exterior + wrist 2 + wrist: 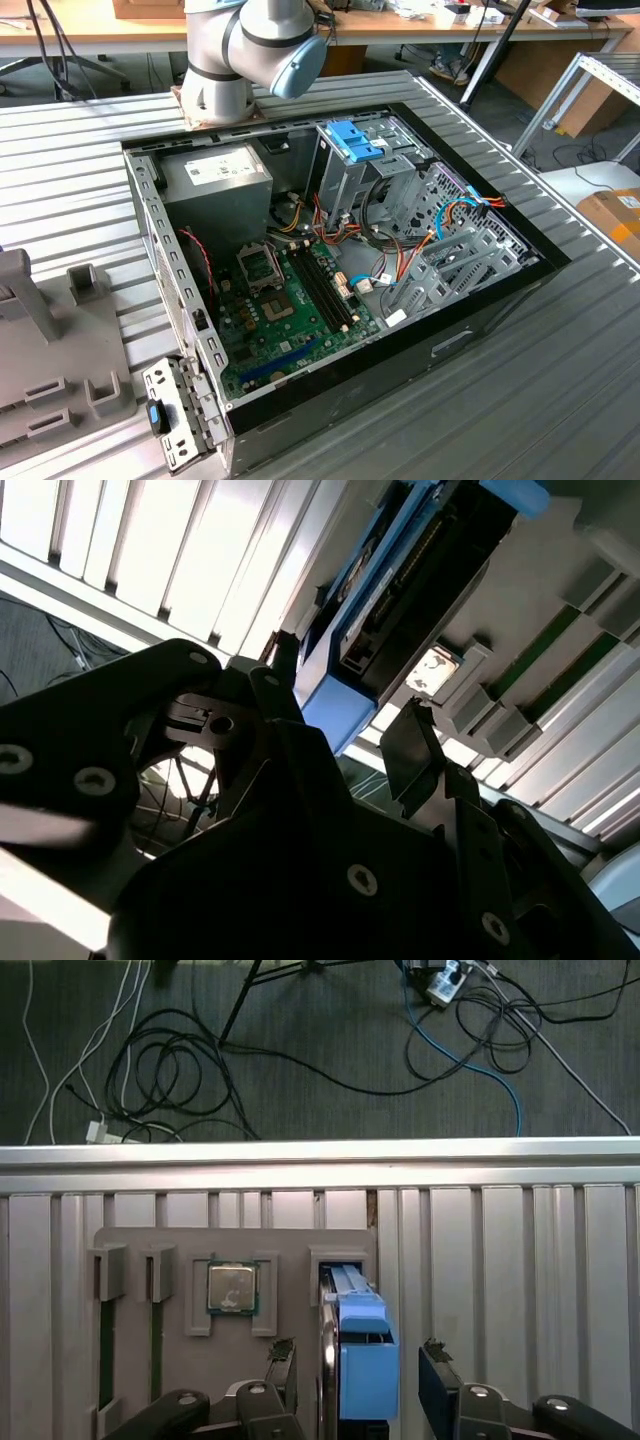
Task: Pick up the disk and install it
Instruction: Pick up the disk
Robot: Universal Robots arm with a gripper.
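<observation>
The disk [360, 1335] stands on edge in a slot of a grey holder [290, 1245], its blue rails and blue end tab facing the wrist. My gripper [358, 1368] is open and straddles it, with one black finger [283, 1360] on each side and a gap to the disk on both. In the second wrist view the disk [400, 590] shows its black body and blue end between the fingertips [410, 745] of the gripper [345, 715]. The open computer case [480, 300] lies on the ribbed table, with a silver drive cage topped by a blue clip [352, 140].
The grey holder [40, 350] sits at the exterior view's left and also carries a processor chip [232, 1288] and memory sticks [105, 1360]. The arm's base [245, 50] stands behind the case. Cables lie on the floor [300, 1050] past the table edge.
</observation>
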